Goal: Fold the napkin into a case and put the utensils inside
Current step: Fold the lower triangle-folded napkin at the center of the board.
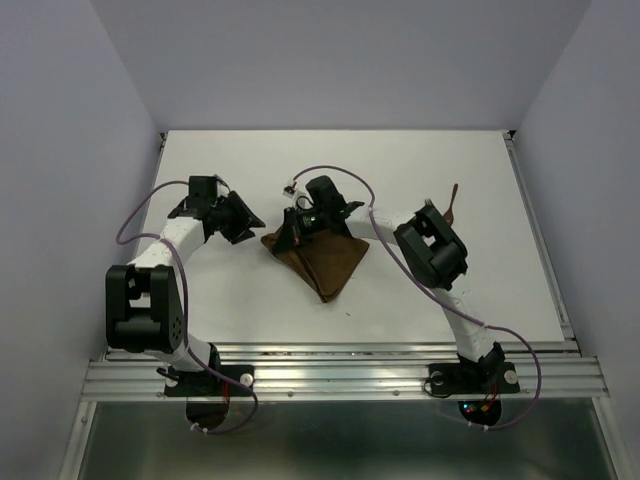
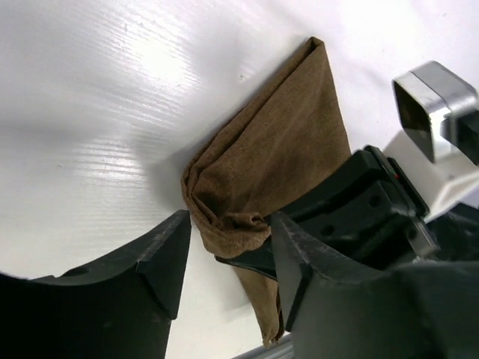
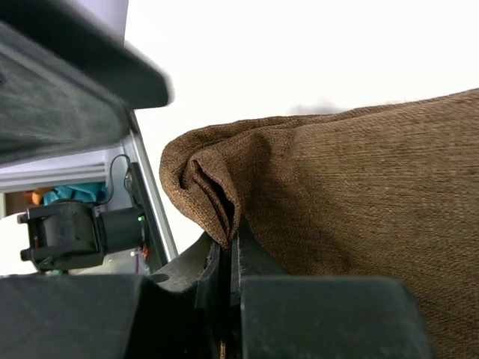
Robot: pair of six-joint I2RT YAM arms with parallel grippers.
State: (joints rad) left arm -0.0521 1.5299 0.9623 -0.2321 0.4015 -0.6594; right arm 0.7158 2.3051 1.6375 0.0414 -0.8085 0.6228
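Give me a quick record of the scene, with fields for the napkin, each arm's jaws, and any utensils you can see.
napkin: dark brown, folded to a rough triangle, lying mid-table
right gripper: jaws shut on a bunched corner of the napkin
left gripper: jaws open, facing that same corner, not closed on it
utensil: one slim brown piece at far right, outside the napkin; fork or spoon unclear
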